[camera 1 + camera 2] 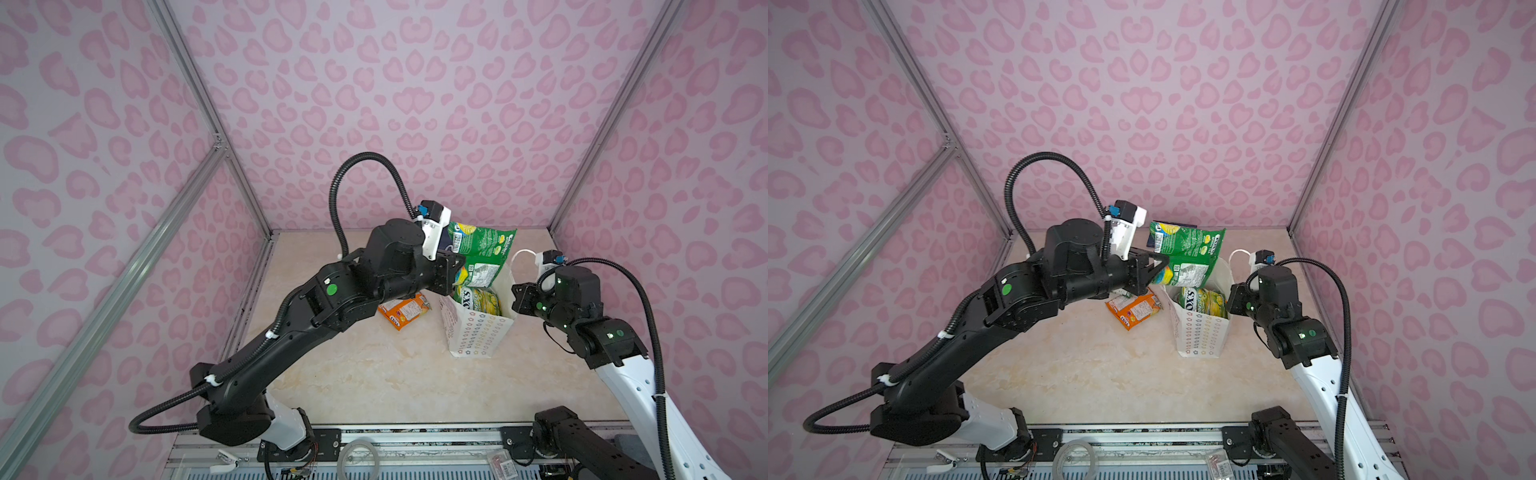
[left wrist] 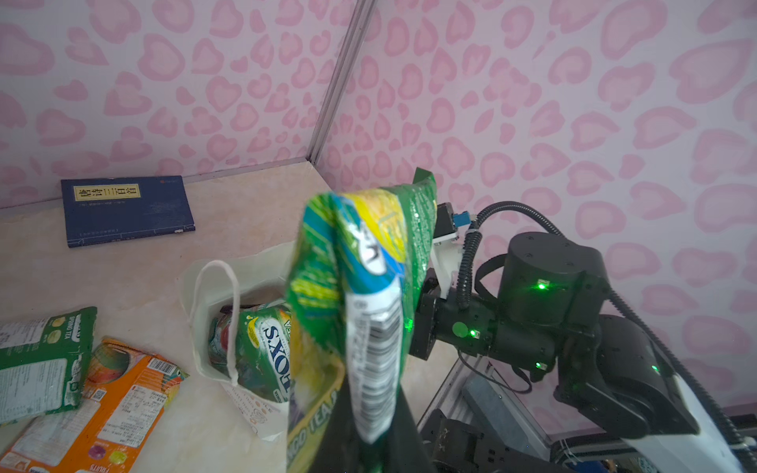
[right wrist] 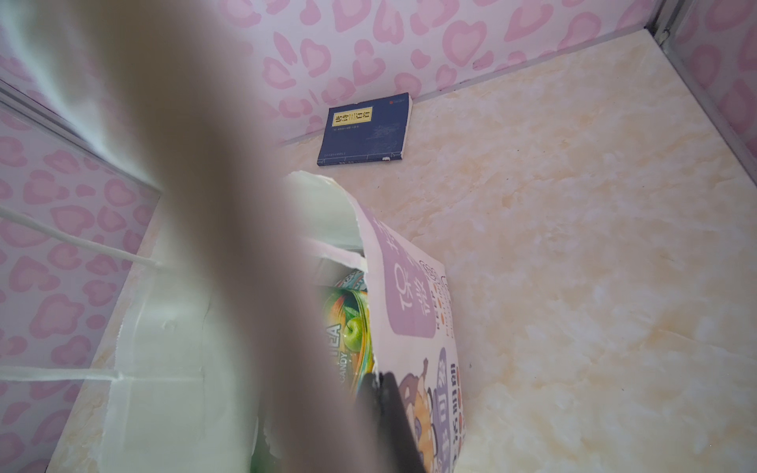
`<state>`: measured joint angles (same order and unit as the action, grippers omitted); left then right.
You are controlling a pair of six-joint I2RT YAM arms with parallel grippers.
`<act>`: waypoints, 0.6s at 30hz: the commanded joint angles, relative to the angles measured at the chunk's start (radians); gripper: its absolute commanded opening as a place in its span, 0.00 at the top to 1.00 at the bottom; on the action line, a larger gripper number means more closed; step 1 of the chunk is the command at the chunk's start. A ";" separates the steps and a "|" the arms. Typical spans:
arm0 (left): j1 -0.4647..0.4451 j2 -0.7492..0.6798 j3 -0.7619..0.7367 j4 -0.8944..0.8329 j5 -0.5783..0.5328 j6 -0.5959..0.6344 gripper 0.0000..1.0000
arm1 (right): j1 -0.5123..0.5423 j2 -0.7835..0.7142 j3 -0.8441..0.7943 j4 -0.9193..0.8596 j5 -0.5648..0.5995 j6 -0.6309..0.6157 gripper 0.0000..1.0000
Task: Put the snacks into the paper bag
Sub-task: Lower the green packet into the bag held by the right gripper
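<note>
My left gripper point(image 1: 455, 277) is shut on a crumpled green snack pouch point(image 1: 482, 245) and holds it just above the open mouth of the white paper bag point(image 1: 478, 336). The left wrist view shows that pouch point(image 2: 368, 286) rising from the jaws and hiding most of them. A green and yellow FOX'S pouch point(image 2: 266, 352) stands inside the bag point(image 2: 196, 295). My right gripper point(image 1: 517, 301) is shut on the bag's right rim; in the right wrist view its fingers point(image 3: 389, 401) pinch the printed wall point(image 3: 413, 307). An orange pouch point(image 1: 405, 311) lies on the table left of the bag, and a green one point(image 2: 37, 364) lies beside it.
A dark blue book point(image 2: 127, 209) lies flat against the back wall, behind the bag. Pink patterned walls close in the marble table point(image 1: 374, 374) at the back and on both sides. The left arm stretches across the table's left half.
</note>
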<state>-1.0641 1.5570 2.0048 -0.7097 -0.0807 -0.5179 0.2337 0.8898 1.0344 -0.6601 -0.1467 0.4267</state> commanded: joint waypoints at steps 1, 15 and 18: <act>-0.022 0.090 0.086 -0.039 -0.081 0.039 0.97 | 0.001 -0.004 -0.002 -0.010 -0.004 0.006 1.00; -0.025 0.337 0.194 -0.194 -0.188 0.051 0.97 | 0.001 -0.022 -0.010 -0.006 0.004 0.006 1.00; -0.025 0.387 0.222 -0.218 -0.173 0.043 0.97 | 0.001 -0.013 -0.008 -0.002 0.006 0.001 1.00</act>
<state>-1.0885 1.9175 2.2044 -0.8993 -0.2348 -0.4778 0.2337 0.8707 1.0248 -0.6739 -0.1463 0.4343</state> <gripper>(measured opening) 0.117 0.049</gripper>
